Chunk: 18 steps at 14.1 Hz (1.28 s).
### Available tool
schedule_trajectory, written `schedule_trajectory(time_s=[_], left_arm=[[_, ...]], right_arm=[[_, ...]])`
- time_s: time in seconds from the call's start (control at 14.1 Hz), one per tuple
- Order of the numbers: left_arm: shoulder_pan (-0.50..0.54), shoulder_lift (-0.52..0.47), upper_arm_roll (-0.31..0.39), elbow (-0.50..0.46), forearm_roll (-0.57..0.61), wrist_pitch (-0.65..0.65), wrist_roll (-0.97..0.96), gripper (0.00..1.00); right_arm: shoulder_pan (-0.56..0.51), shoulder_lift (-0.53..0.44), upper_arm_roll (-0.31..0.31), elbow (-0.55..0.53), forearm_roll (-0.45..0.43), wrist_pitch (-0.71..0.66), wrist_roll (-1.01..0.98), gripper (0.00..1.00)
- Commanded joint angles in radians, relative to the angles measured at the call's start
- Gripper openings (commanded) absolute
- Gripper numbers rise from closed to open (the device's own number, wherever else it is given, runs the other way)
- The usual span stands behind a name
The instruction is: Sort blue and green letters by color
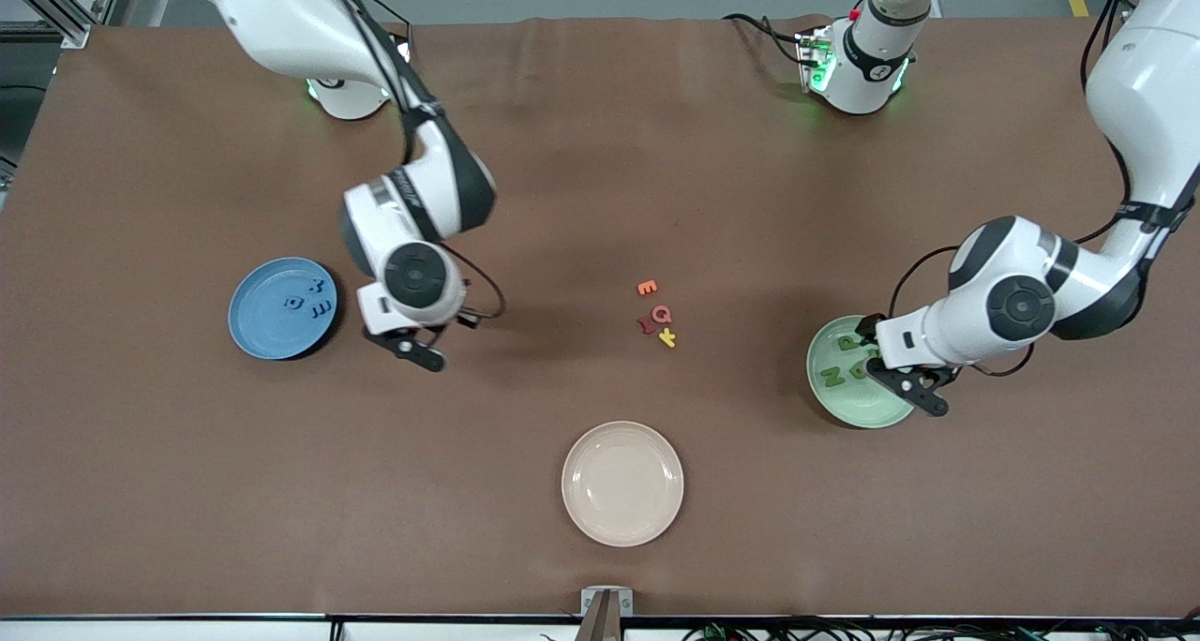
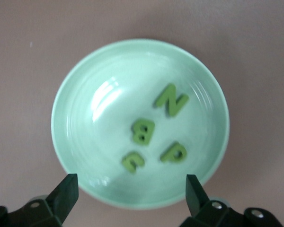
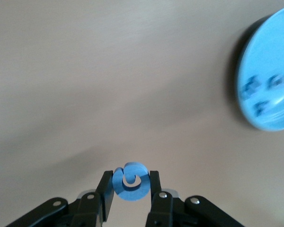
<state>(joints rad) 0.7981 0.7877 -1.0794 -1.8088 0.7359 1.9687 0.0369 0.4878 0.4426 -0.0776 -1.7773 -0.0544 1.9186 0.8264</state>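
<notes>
**Last blue letter in the air, with little grip to spare**

Fingers of the right gripper [image 3: 128,182] pinch a round blue letter [image 3: 129,181] by its outer edges, over bare worktop [image 1: 525,154] just beside the blue plate [image 1: 258,336]. Three blue letters [image 1: 309,299] already lie on that plate. The left gripper [image 2: 132,189] is over the green plate [image 2: 85,75], its fingers spread and holding nothing; four green letters [image 2: 154,127] rest in that plate, and this arm is drawing away.

My main worry is the grasp itself. A rounded letter held at two small contact spots may rotate or squirt out if the arm jolts, and it would land on the brown worktop short of the plate. Release is the second risk: the plate's three letters sit bunched toward the edge closest to the gripper, so dropping from height could bounce the piece off them or over the rim. Coming in low could instead nudge the plate's lip.

Orange, red, pink and yellow letters [image 1: 656,315] lie mid-worktop, well apart from both plates, and an empty cream plate [image 1: 622,519] sits nearer the front camera; neither seems at risk.
</notes>
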Motion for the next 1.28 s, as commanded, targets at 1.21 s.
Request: schedule_trajectory(time_s=[1.21], left_arm=[[0.494,-0.025,-0.516,0.028,-0.081,-0.349,-0.47,1.0]], right_arm=[[-0.557,-0.332,0.021,-0.689,-0.071,0.543,-0.708,0.01]])
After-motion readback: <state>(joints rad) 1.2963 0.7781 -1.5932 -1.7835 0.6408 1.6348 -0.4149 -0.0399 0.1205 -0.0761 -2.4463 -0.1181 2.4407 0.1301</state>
